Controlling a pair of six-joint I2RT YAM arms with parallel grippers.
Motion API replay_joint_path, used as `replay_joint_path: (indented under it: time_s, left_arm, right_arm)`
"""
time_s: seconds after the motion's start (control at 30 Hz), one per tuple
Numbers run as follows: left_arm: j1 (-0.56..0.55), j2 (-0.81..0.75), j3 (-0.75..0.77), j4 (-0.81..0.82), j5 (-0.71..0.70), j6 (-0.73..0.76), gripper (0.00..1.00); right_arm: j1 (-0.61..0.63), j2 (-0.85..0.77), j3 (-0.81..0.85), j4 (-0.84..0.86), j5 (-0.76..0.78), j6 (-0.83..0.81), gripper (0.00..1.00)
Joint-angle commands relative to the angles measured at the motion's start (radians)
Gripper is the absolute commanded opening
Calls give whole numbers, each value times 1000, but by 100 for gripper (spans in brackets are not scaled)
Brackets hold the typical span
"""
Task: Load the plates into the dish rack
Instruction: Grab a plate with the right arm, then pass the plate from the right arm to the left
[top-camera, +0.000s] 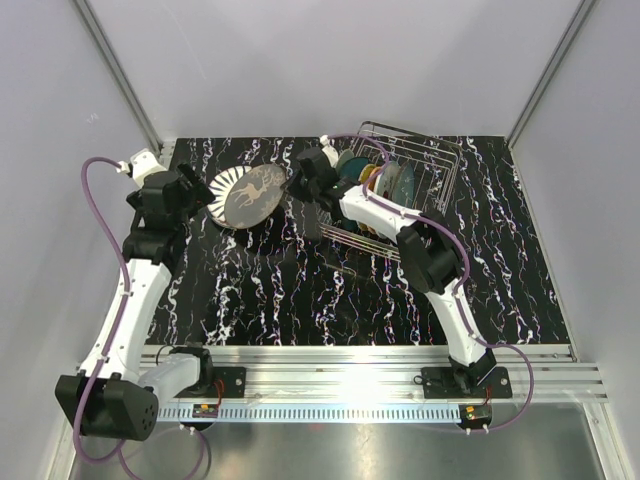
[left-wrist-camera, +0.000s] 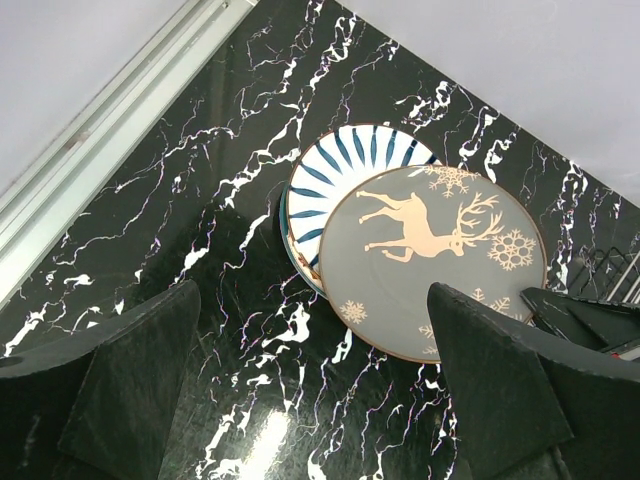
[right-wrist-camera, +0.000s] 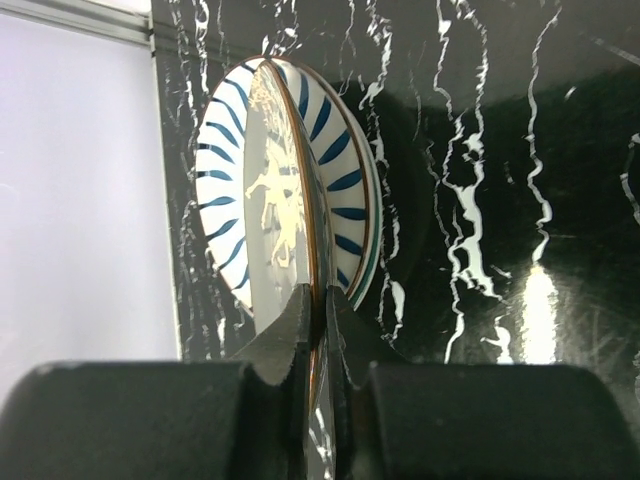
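While the right pincer (right-wrist-camera: 318, 330) pinches the rim of the deer plate (right-wrist-camera: 275, 200), we see its two fingers pressed tight on the thin edge, one on each side. The grey plate is tilted. The pinched side is up off the striped plate (right-wrist-camera: 345, 180) under it. At the far side the two plates seem to meet.

From above, both plates lie near the back left of the black desk (top-camera: 300, 290). The right pincer comes at them from the right. The left pincer (left-wrist-camera: 312, 300) hangs on the other side, just left of the plates. It is spread wide, with nothing between its fingers. It touches neither plate.

The wire rack (top-camera: 430, 160) stands at the back, just to the right of the right pincer. A few other plates (top-camera: 385, 180) stand on edge in its left part. The wire slots on its right side look free.

The back edge of the desk is close behind the plates, and the grey wall (top-camera: 300, 60) rises there. The left edge is near too, past the left pincer. We see a big bare patch of desk in front of the plates, toward the arm bases.
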Motion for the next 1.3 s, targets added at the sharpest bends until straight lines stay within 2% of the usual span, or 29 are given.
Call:
replay_joint_path:
  time_s: [0.0,0.2,0.4,0.67,0.8,1.07,1.1,1.27]
  left_arm:
    - [9,8,8,39,24,-6,99]
    - [26,51,11,43,74,-19,99]
    - [75,131,22,27,180,-72,99]
    - [167,253,-3,38,484,-225,99]
    - [219,280,-107,162,683,-331,99]
    - [225,332,-228,318,828,-480,99]
    - [233,341,-239,366,861,-488,99]
    - [244,391,-234,398,933,-493,99]
  right_arm:
    - [-19,-104,17,168,-54,105,0]
    - [-31,-108,1,179,-71,148,0]
    - [-31,-92,50,112,-67,105,0]
    - [-31,-30,152,41,-97,75,0]
    - [-28,-23,169,29,-128,82,0]
    - [-21,-24,176,7,-151,82,0]
    - [-21,-29,175,7,-156,82,0]
    - [-22,-43,153,19,-180,99,0]
